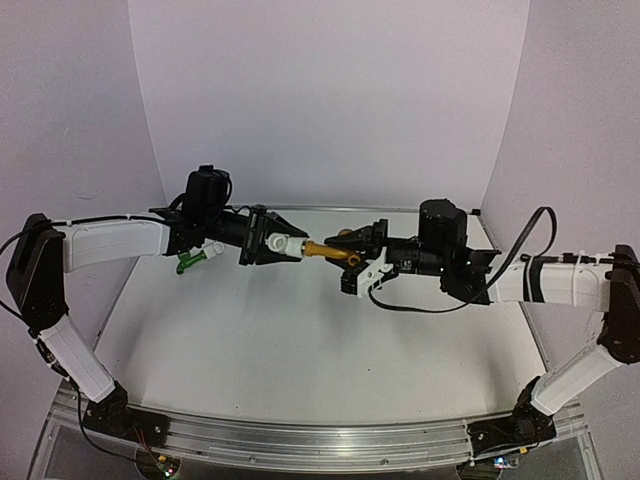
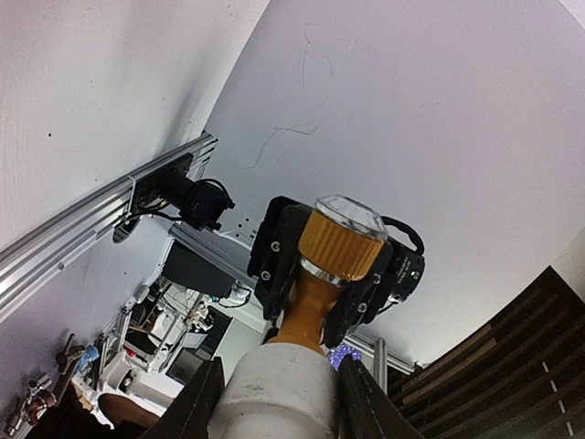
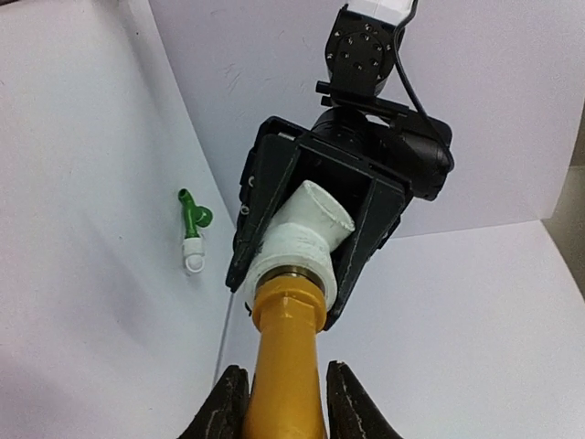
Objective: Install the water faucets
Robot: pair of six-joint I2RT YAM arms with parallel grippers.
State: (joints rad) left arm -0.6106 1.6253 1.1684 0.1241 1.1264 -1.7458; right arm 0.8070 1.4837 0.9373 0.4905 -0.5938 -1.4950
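Note:
The yellow-gold faucet [image 1: 325, 249] hangs in mid-air, its threaded end seated in a white pipe fitting [image 1: 276, 241]. My left gripper [image 1: 272, 240] is shut on that fitting [image 2: 279, 398]. My right gripper [image 1: 350, 246] is shut on the faucet body [image 3: 288, 366] just behind its hex collar. The left wrist view shows the faucet's ribbed knob [image 2: 340, 242] between the right arm's fingers [image 2: 272, 251]. The green faucet [image 1: 190, 260] lies on the table at the back left, tipped with its own white fitting [image 3: 193, 258]. From the right wrist view the green faucet [image 3: 192, 218] sits left of the joined pair.
White walls close the table on the left, back and right. A black cable [image 1: 420, 305] trails from the right arm over the table. An aluminium rail [image 1: 300, 440] runs along the near edge.

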